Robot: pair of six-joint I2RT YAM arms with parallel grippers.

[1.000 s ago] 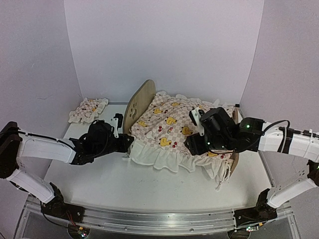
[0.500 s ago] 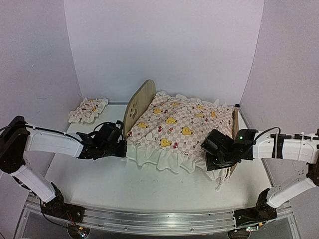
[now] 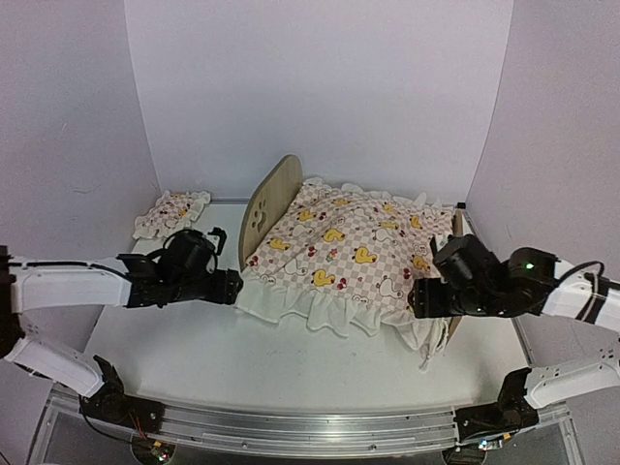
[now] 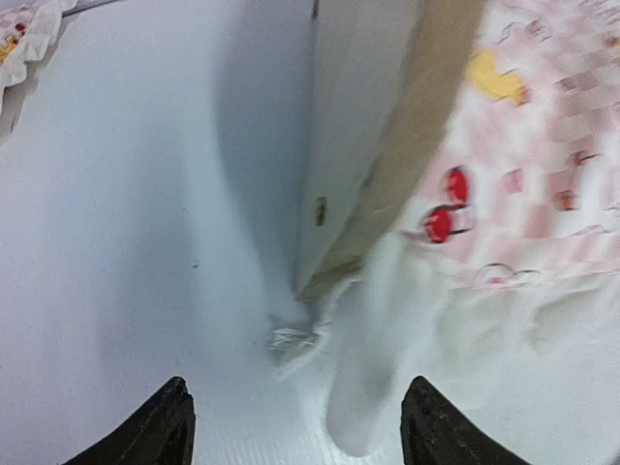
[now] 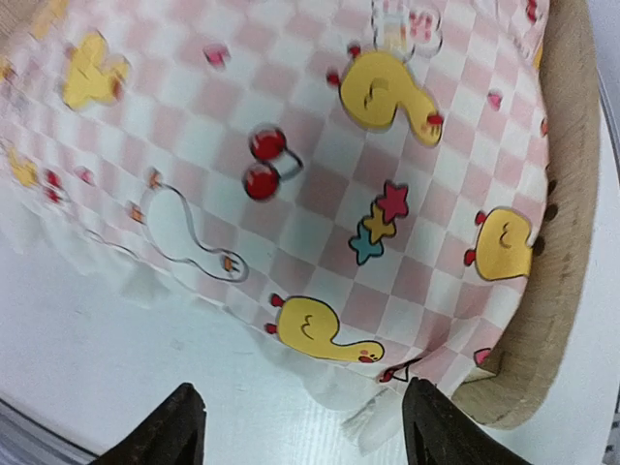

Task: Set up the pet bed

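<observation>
The pet bed shows as a plywood headboard and a footboard edge; its base is hidden under the pink checkered duck-print cover. My left gripper is open just left of the headboard's near corner. A fold of the cover's white ruffle lies on the table between its fingers, ungripped. At the bed's near right corner my right gripper is open above the cover's hem, holding nothing.
The small ruffled pillow lies at the back left of the white table; its corner shows in the left wrist view. White walls close in the back and both sides.
The left gripper has opened, letting go of the ruffle, and drawn back to the left. My right arm has moved off the top of the cover to the bed's near right corner.
</observation>
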